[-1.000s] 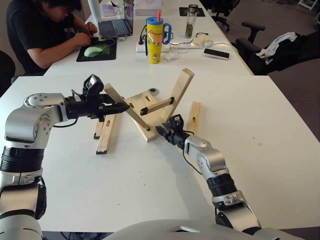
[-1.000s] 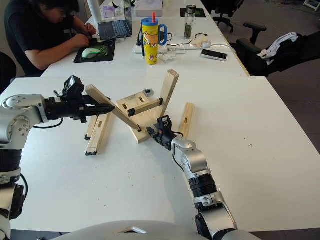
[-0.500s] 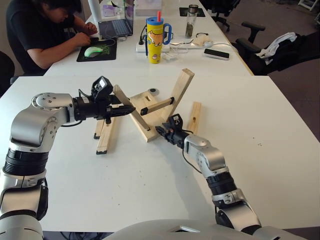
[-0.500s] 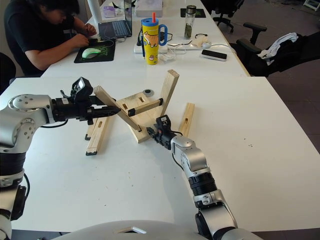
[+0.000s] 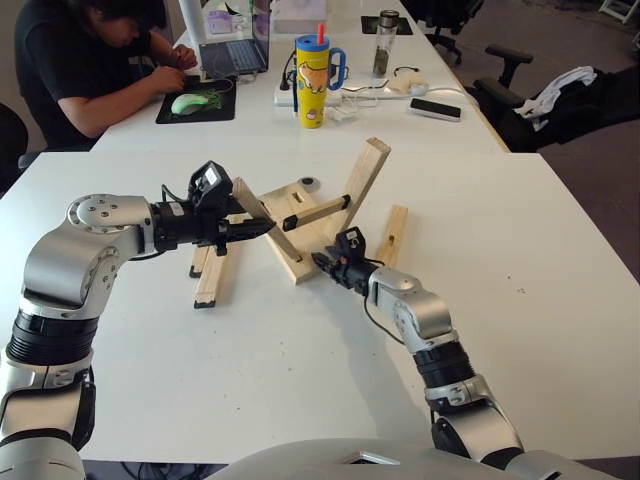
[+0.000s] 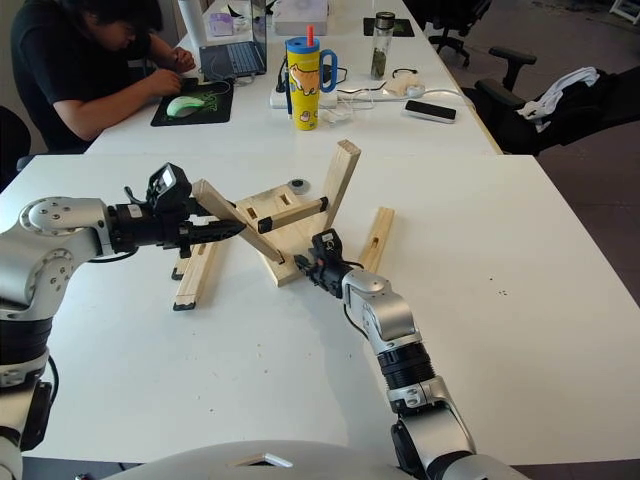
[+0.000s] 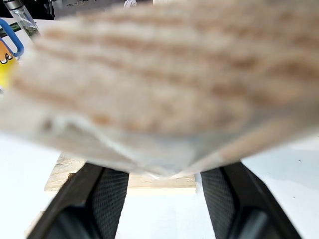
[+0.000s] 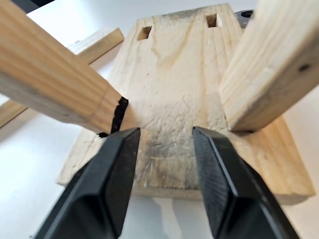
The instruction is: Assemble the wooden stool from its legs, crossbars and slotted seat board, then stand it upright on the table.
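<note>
Premises: open-plan office. Evidence, upper part of the frame: a second long white table (image 5: 370,125) stands behind the front table (image 5: 560,230). It carries an open laptop (image 5: 232,52), a green mouse (image 5: 186,102) on a black pad (image 5: 205,110), a phone (image 5: 435,107), a yellow lidded tumbler (image 5: 311,70) and a glass bottle (image 5: 384,40). Upper right: black swivel chairs (image 5: 505,60) with armrests, on a grey floor (image 5: 610,170)

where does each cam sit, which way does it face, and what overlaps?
Left eye, right eye: on the head, facing forward and down at the table; both arms, left tool and right tool show.
Left wrist: on the left wrist, facing along its own tool at a leg up close.
Right wrist: on the right wrist, facing between its open fingers at the seat board.
Shared: eye views match; both also show that seat board.
</note>
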